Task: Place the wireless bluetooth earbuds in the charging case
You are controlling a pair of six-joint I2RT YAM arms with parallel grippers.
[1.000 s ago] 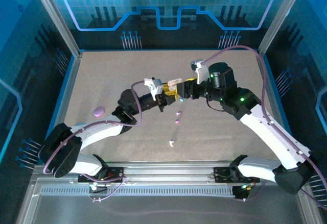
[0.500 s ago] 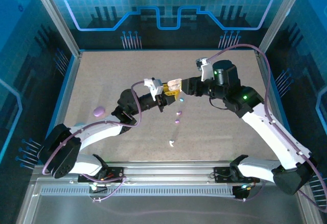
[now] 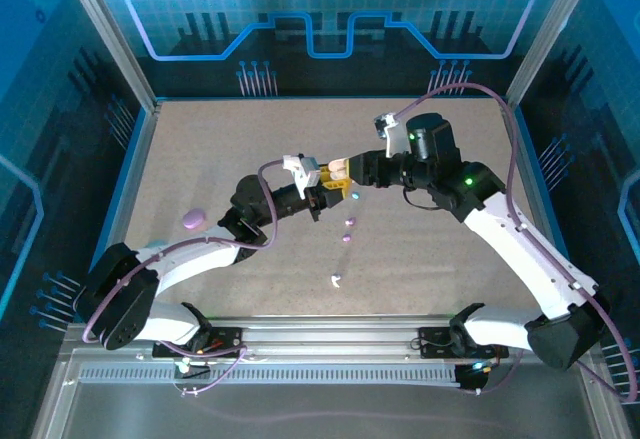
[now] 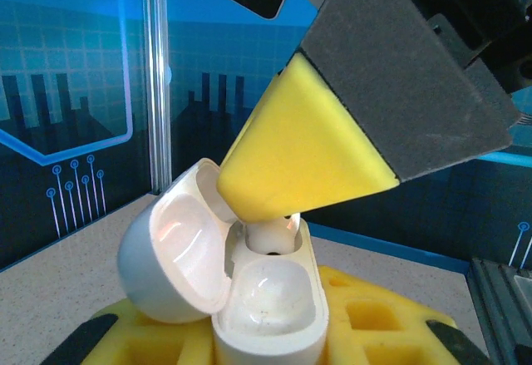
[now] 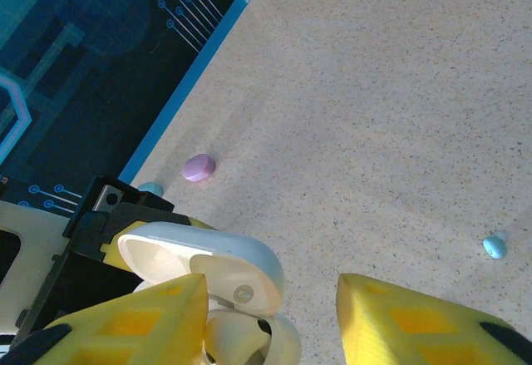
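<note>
Right pincer (image 3: pixel 341 170) edged leftward, jaws apart, left pincer (image 3: pixel 324 190) clamped on white case (image 4: pixel 268 319)

The small white rounded plastic charging case (image 4: pixel 266 315) looked glossy and smooth, with highlights on its open lid. The yellow wedge-shaped finger pad (image 4: pixel 299 149) appeared matt, backed by dull, grainy grey material. The beige speckled tabletop (image 5: pixel 374 91) looked matt and finely rough.
</note>
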